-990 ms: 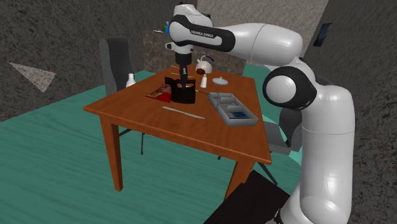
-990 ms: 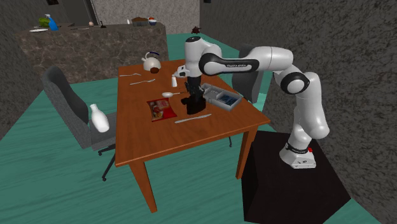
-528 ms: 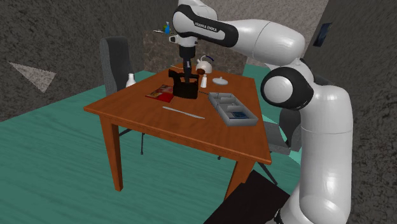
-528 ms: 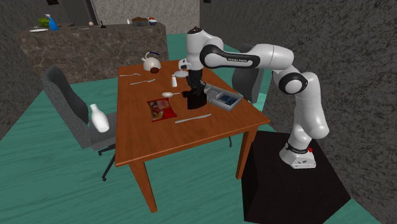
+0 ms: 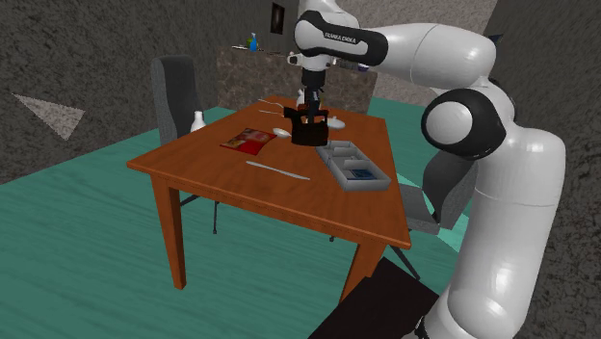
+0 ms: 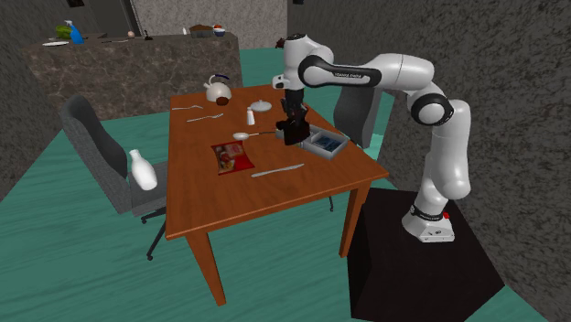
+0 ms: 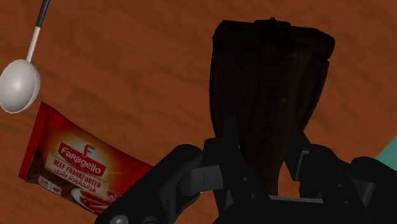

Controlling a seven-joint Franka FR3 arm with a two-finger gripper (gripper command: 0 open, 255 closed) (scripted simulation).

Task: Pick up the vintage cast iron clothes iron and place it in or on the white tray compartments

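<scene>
The end effector (image 5: 309, 117) grasps the black blocky clothes iron (image 5: 310, 134) hanging beneath it; looks heavy, rigid, wants a firm, centred hold.

"Faragello" and "BEEF FRANKFURTER" on the red packet (image 7: 76, 168); "FRANKA EMIKA" on the white arm (image 5: 339, 39).

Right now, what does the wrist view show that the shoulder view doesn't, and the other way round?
Wrist view: the word Faragello, readable on the red packet, and a close look at the gripper clasping the iron.
Shoulder view: the tray with its compartments, the chair and the white bottle.
Both: the iron held in the gripper above the table, with the red packet lying nearby.
</scene>
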